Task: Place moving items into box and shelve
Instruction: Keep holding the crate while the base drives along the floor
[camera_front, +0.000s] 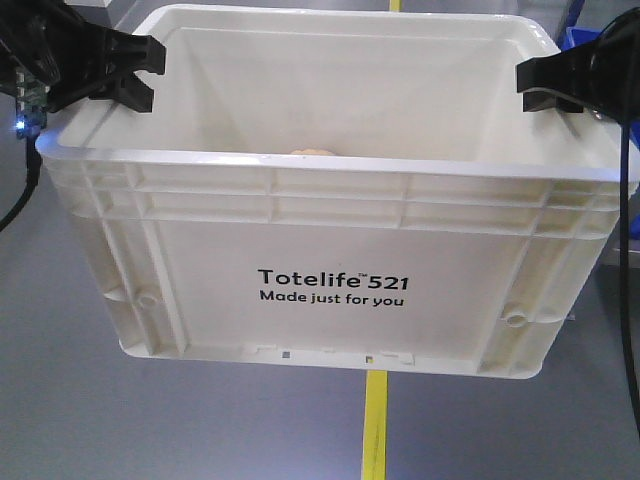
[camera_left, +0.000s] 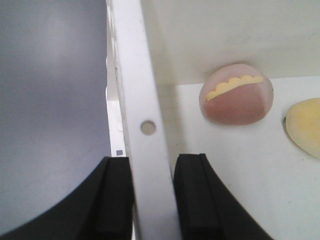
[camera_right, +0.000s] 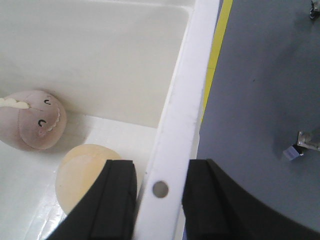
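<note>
Box (camera_front: 330, 240), a rigid ribbed tote judged light, seemingly clear of the floor, left gripper (camera_left: 152, 167) and right gripper (camera_right: 162, 170) each clamped on opposite rims, the surest hold; two soft-looking moving items (camera_left: 237, 100) lie loose inside

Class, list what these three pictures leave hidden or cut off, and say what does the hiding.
1. Front view: the near wall of the box hides its floor; only a sliver of one rounded item shows above the rim.
2. Left wrist view: the yellow item is cut off by the right edge.
3. Right wrist view: fingers of the right gripper cover part of the yellow-tan item.
4. Item count: no view shows the whole floor.
</note>
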